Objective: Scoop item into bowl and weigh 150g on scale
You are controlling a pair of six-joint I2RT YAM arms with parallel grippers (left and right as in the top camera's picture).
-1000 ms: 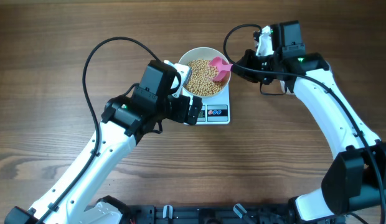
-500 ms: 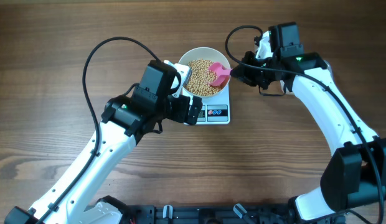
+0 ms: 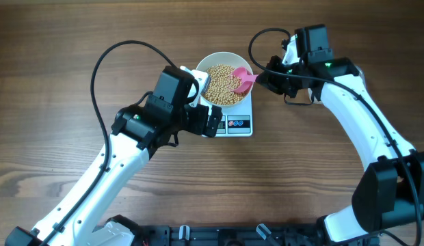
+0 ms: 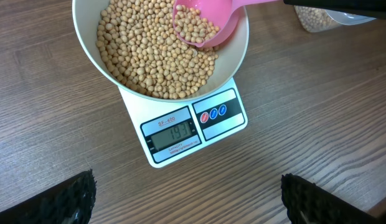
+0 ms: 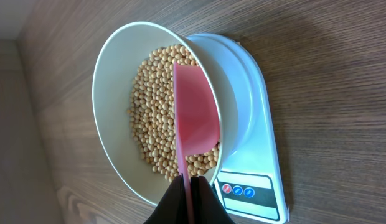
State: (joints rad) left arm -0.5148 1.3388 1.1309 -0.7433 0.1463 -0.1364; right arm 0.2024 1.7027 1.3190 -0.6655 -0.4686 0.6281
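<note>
White bowl sits on the scale at table ctr, covering most of the platform; only the front strip w/ display and three round buttons sticks out. The display digits look like 193, not fully sure. Beans fill the bowl to well below the rim, heaped more toward one side. R gripper comes in from the bowl's right side, jaws pinched tight on the thin handle of a pink scoop. In the right wrist view the handle runs straight out from btwn the dark fingers. The scoop's cup is inside the bowl near the rim, open side up, part-loaded w/ beans, its underside on or just above the heap; can't tell which. L gripper hangs just beside the scale's front-left edge, jaws spread wide, nothing btwn them; in its wrist view both black fingertips sit at the bottom corners, apart from scale and bowl. A clear tub w/ more beans shows at that view's top right, partly hidden by the R arm.
</note>
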